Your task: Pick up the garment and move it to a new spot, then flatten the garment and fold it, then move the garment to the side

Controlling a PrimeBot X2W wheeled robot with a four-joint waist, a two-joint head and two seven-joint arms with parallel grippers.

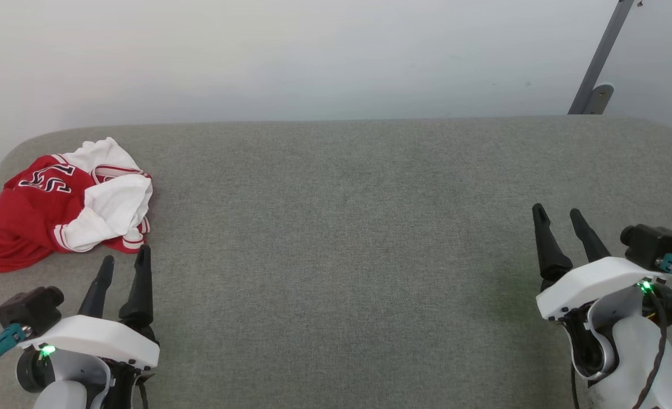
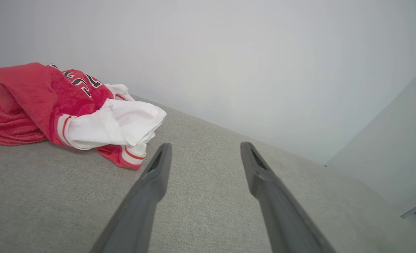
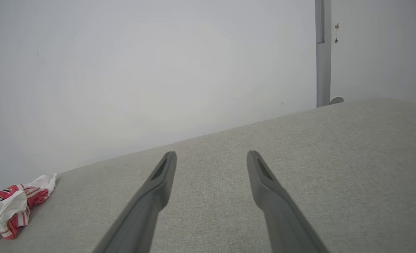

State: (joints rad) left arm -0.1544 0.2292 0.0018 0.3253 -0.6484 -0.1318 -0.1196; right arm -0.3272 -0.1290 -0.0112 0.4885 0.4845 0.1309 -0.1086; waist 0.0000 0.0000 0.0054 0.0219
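Mostly, the head view is taken up by a wide grey fabric-covered counter (image 1: pixel 341 227) that spans the frame from left to right, with a pale wall (image 1: pixel 313 57) across the top. The garment (image 1: pixel 57 204) lies crumpled at the left edge of the frame, near the counter's far left corner. Its red body is bunched to the left, a white sleeve with striped trim is folded over the right side, and black numerals show near the top.

At the lower left, the left gripper (image 1: pixel 126 253) hovers just below the garment. Its two dark fingers are spread apart and empty, with the tips close to the striped hem but not touching it. At the lower right, well apart from the garment, the right gripper (image 1: pixel 556 209) is over bare counter, with its fingers likewise apart and holding nothing. A slim grey metal post (image 1: pixel 600 57) leans against the wall at the upper right.
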